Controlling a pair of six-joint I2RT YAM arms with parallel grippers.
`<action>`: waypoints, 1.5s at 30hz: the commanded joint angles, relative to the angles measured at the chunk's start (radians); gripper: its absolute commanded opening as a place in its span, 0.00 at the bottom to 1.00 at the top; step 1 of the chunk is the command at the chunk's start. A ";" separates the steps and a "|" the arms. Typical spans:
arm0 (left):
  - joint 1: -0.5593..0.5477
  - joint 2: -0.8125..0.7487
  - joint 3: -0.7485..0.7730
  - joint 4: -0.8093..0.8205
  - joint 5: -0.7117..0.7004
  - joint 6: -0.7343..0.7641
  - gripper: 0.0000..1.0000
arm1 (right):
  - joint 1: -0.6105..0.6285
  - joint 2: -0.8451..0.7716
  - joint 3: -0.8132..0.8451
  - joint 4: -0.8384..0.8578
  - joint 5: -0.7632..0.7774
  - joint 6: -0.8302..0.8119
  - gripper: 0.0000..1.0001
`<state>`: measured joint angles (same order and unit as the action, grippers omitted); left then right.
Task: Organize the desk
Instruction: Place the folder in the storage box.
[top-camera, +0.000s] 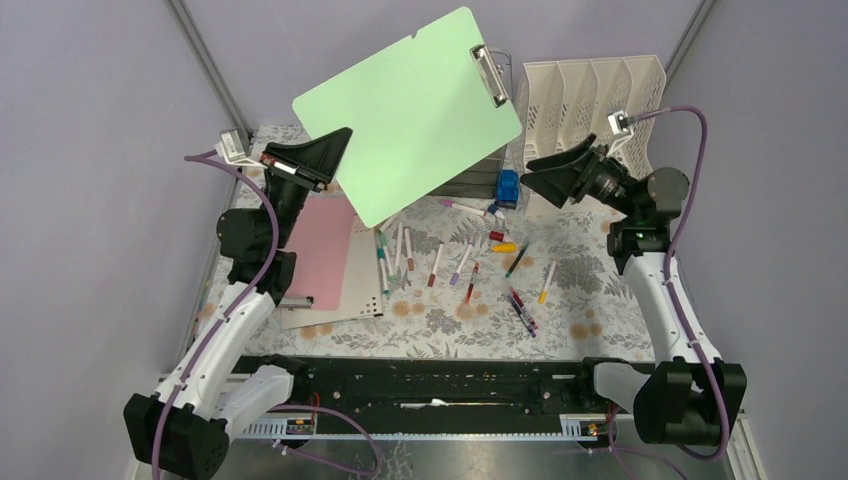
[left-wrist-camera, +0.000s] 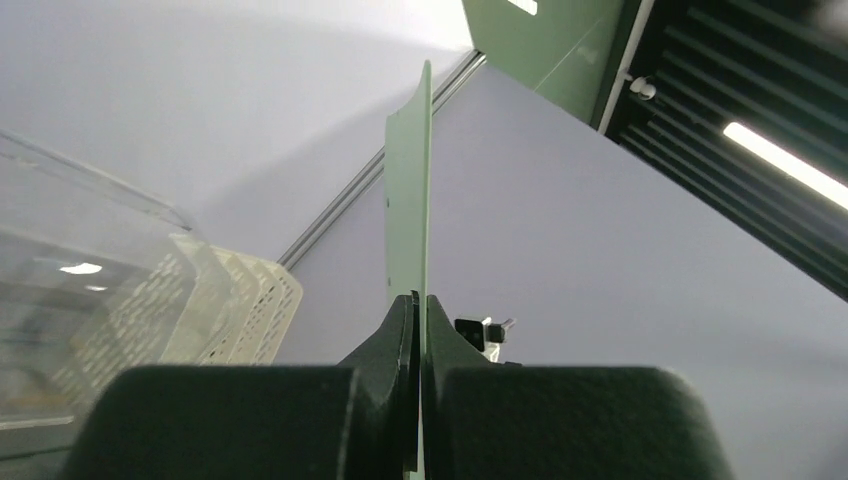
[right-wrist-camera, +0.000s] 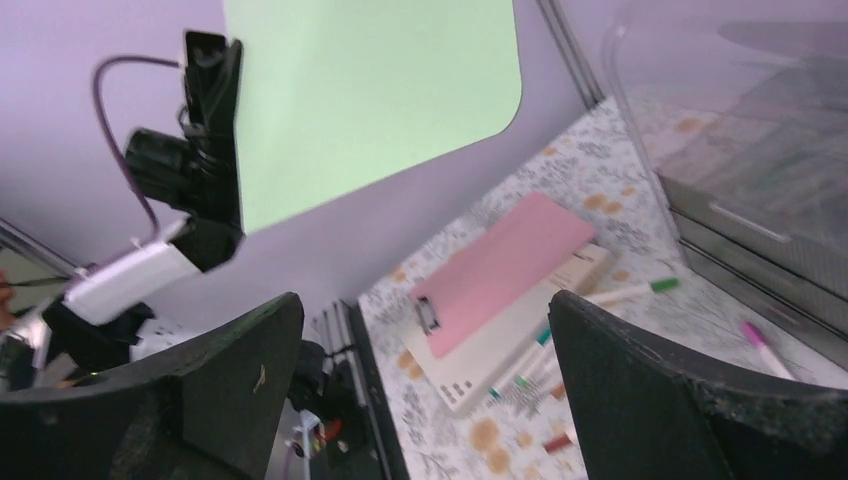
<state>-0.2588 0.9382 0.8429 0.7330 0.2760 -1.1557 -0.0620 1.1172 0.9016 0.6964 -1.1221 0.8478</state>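
The desk has a white cloth with grey ferns and orange flowers. My left gripper is shut on the left edge of a light green clipboard and holds it high above the desk, tilted, its metal clip at the upper right. In the left wrist view the board is edge-on between the shut jaws. My right gripper is open and empty, raised at the back right; its view shows the green board and the left arm.
A pink clipboard lies on a beige board at left. Several markers and pens are scattered mid-desk. A white slotted file rack and a clear drawer box stand at the back, a blue object beside them. A black rail runs along the near edge.
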 joint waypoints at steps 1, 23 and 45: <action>-0.100 0.012 0.063 0.165 -0.193 0.073 0.00 | 0.118 0.006 0.032 0.262 0.194 0.219 1.00; -0.332 0.160 0.072 0.372 -0.369 0.125 0.00 | 0.212 0.113 0.213 0.213 0.437 0.427 0.96; -0.356 0.006 0.067 -0.335 -0.520 0.404 0.98 | -0.111 0.101 0.404 -0.046 0.098 0.005 0.00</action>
<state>-0.6170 1.0172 0.8577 0.6472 -0.1738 -0.9081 -0.0990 1.2484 1.2156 0.7170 -0.8608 1.0916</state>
